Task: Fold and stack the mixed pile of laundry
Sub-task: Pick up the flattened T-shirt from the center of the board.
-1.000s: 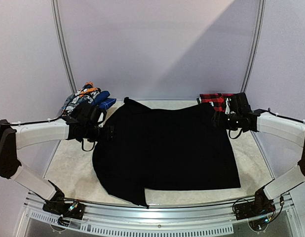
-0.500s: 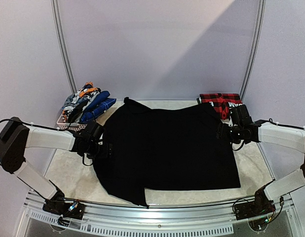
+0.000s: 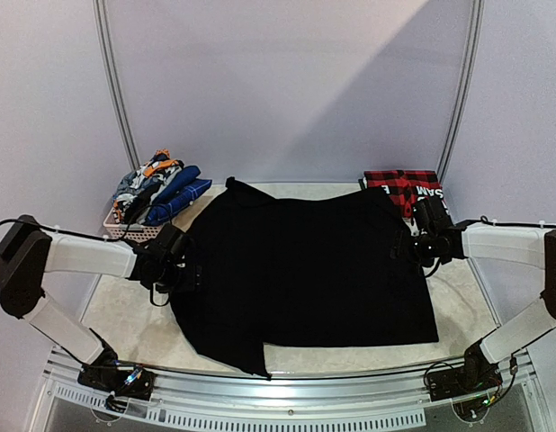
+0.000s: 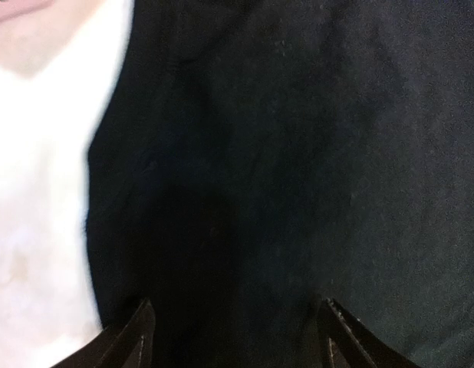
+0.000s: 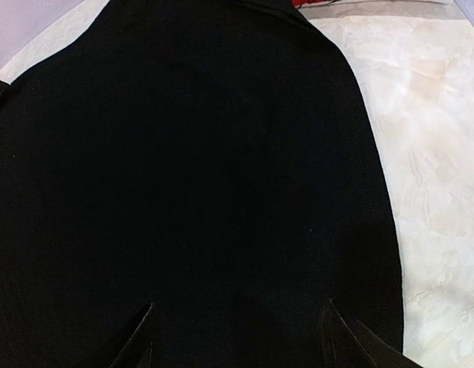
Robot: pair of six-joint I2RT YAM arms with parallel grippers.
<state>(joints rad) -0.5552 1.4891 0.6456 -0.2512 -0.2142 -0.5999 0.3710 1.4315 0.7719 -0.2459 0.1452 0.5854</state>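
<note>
A large black garment (image 3: 305,270) lies spread flat across the middle of the table. My left gripper (image 3: 186,266) is low at its left edge, open, with its fingers wide apart over the black cloth (image 4: 283,153) in the left wrist view (image 4: 237,307). My right gripper (image 3: 408,247) is low at the garment's right edge, also open, over the black cloth (image 5: 199,169) in the right wrist view (image 5: 238,307). Neither gripper holds anything. The rest of the laundry pile (image 3: 156,187), with blue and grey-white-orange pieces, sits at the back left.
The pile rests in a small pale lattice basket (image 3: 125,225) at the back left. A folded red-and-black plaid piece (image 3: 399,183) lies at the back right. The pale table top (image 3: 125,310) shows beside the garment, and its right side shows in the right wrist view (image 5: 436,153).
Both grippers have come down and moved toward the near side along the garment's left and right edges. The black garment has not visibly moved.
</note>
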